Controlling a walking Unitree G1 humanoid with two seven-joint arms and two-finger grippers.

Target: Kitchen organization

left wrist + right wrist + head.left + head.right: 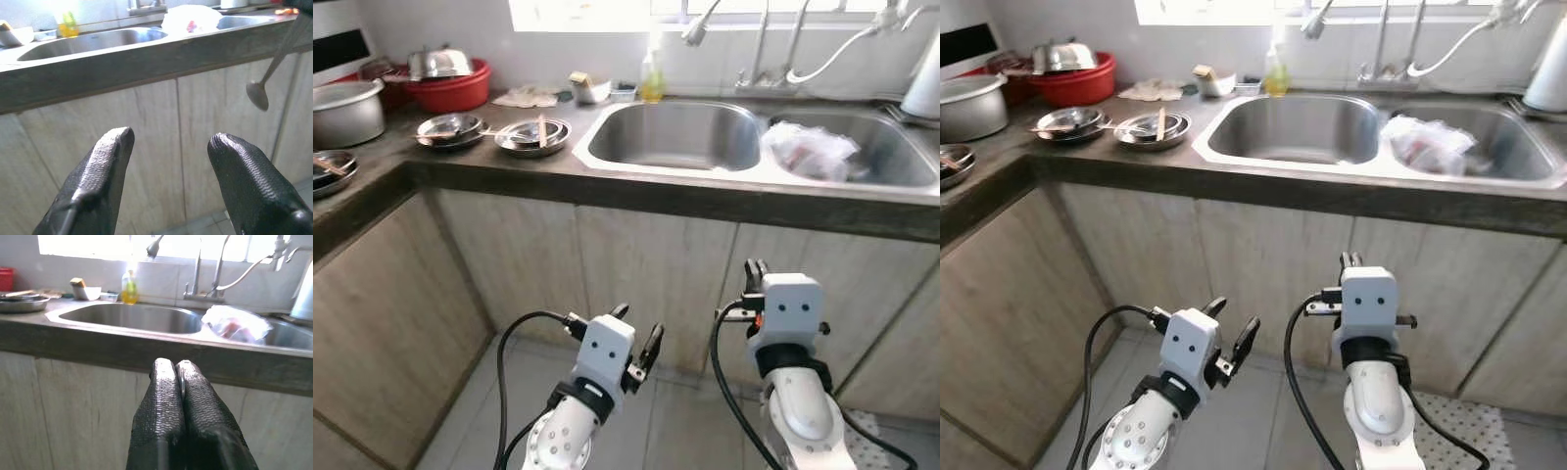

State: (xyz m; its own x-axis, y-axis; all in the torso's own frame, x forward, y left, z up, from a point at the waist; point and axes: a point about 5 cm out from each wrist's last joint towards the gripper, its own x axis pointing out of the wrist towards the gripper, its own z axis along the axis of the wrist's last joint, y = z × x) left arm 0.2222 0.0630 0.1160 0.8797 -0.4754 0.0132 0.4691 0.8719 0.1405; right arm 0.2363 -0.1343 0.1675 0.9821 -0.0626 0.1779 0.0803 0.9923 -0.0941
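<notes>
A dark stone counter (636,191) runs across the kitchen above pale wood cabinet doors (651,274), turning a corner on the robot's left. Set into it is a double steel sink (677,137) — the left basin bare, the right one holding a crumpled plastic bag (810,149). Taps (759,44) and a yellow soap bottle (652,78) stand along the back edge under the window.

On the counter to the left sit a red basin (455,90) with a steel lid in it, a large grey pot (344,110), and two steel plates (533,135) side by side near the sink, utensils lying across them; another plate (331,171) rests on the corner run.

Both arms are held in front of the cabinets, about level with the counter edge, which stands between them and the dishes. The left gripper (636,338) has its fingers (105,166) spread apart with nothing between them. The right gripper (756,271) points forward, its fingers (168,401) pressed together — a thin spoon handle shows clamped between the tips, and the spoon's bowl (257,94) hangs in the left wrist view.
</notes>
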